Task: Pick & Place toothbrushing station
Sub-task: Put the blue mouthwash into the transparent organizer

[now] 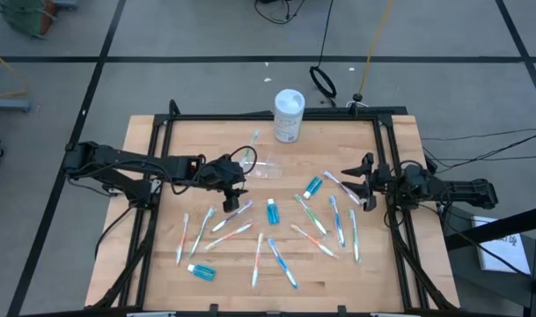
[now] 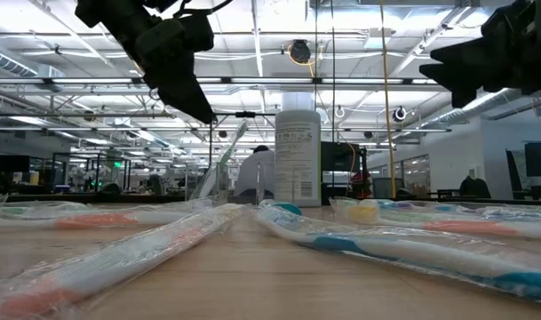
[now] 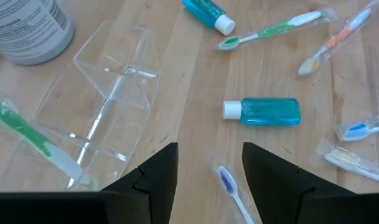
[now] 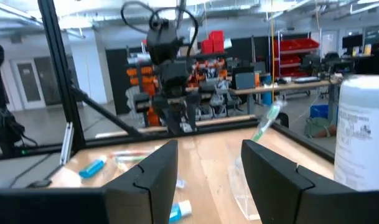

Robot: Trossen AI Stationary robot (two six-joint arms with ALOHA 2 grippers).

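Toothbrushes lie scattered over the lower middle of the high view, with the clear plastic cup (image 1: 266, 165) just above them near the frame's centre, one green toothbrush (image 1: 252, 145) already leaning out of it. The left gripper (image 1: 235, 187) hangs just lower left of the cup, fingers parted and empty; the right gripper (image 1: 354, 185) waits at centre right, also spread and holding nothing.

At table height, wrapped brushes blur across the foreground, and the white container (image 2: 298, 158) stands mid-frame.

From the left wrist, a purple-headed toothbrush (image 3: 231, 190) sits between the open fingers at bottom centre, a small bottle of blue liquid beyond it. The likely step is picking this brush: lower straight down, centre on the handle, close across its narrow width.

From the right wrist, the cup seems to show at lower right, though faintly.
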